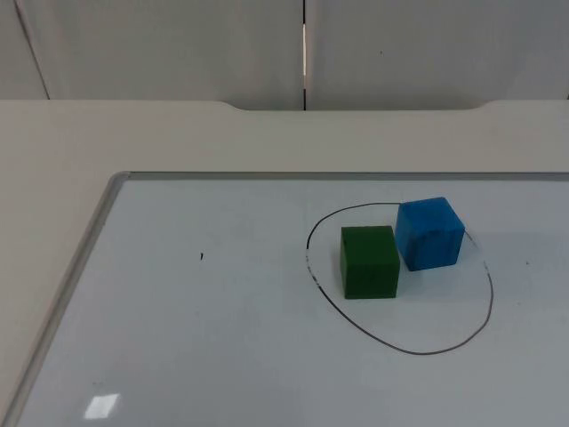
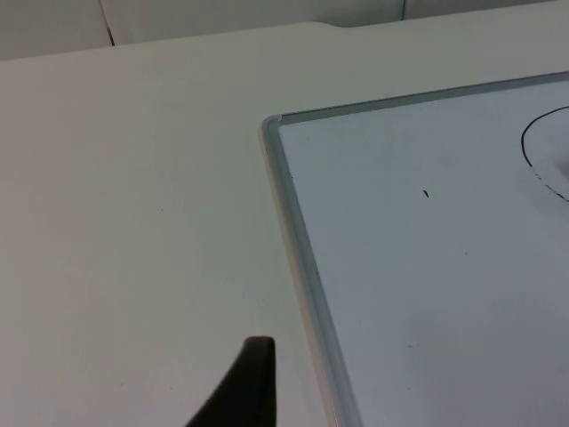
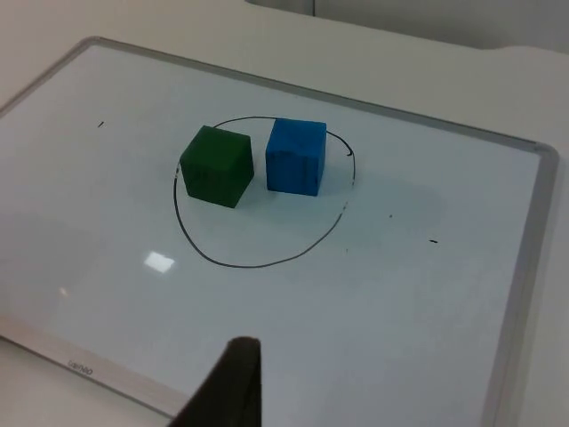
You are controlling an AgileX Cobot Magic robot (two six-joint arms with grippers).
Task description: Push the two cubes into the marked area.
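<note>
Tool state cannot be told for either arm: of the left tool [image 2: 244, 391] one dark fingertip is seen over the bare desk [image 2: 133, 222] just outside the whiteboard [image 2: 427, 294] frame, and of the right tool [image 3: 233, 387] one fingertip is seen near the board's front edge, well apart from the cubes, so both arms are judged to be waiting clear of the work. Within the hand-drawn marked area [image 1: 404, 349], the green cube [image 1: 369, 261] and the blue cube [image 1: 429, 233] are seen close together, the blue one at the loop's far edge. The task is therefore judged essentially complete.
</note>
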